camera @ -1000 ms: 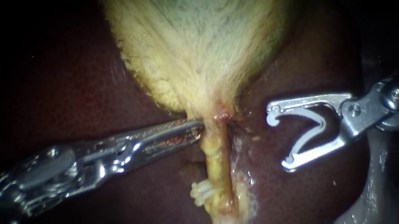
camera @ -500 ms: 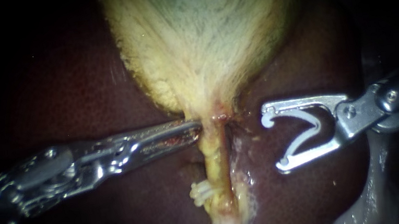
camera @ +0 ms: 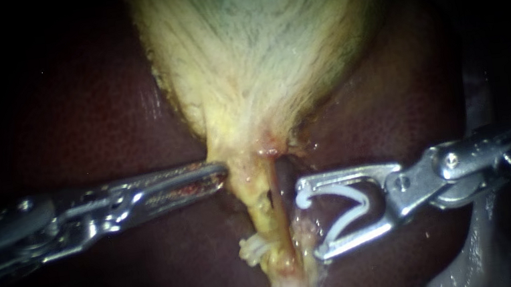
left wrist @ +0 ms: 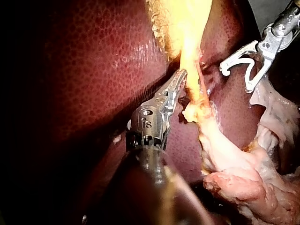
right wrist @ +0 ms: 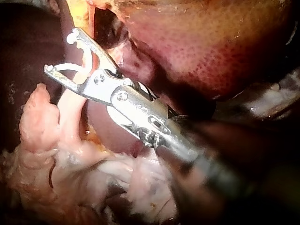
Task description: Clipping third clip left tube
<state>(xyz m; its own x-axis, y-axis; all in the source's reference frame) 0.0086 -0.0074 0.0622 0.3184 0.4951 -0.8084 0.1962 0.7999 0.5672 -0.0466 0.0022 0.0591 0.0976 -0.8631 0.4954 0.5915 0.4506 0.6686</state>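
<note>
- Under the narrow end of the gallbladder (camera: 256, 55), the left tube (camera: 256, 204) runs down as a yellow strand. A dark slot lies beside it, and a paler tube (camera: 303, 234) lies on the far side of that slot.
- Lower on the left tube sits a closed clip (camera: 254, 248). The stretch between it and the gallbladder is bare.
- The end effector of the right instrument (camera: 311, 222) stands wide, both jaws bearing on an open clip (camera: 359, 202) seated between them. Its mouth faces the left tube but lies beyond the paler tube and is not yet around the left tube.
- The main risk, as I judge it, is a straight advance. That would meet the paler tube first, so the open clip could close on the wrong strand or on both at once.
- A jaw tip that misses the slot could scrape the left tube or dig into the liver (camera: 98, 133) behind it.
- Closing too low could foul the closed clip, and closing too high could bite the gallbladder.
- The left instrument (camera: 219, 170) lies with its tip against the left tube's upper end, on the side away from the open clip. Whether it has hold of tissue there, I cannot tell.
- If that tip slips or drags, the left tube could shift as the open clip shuts, leaving it only partly across.
</note>
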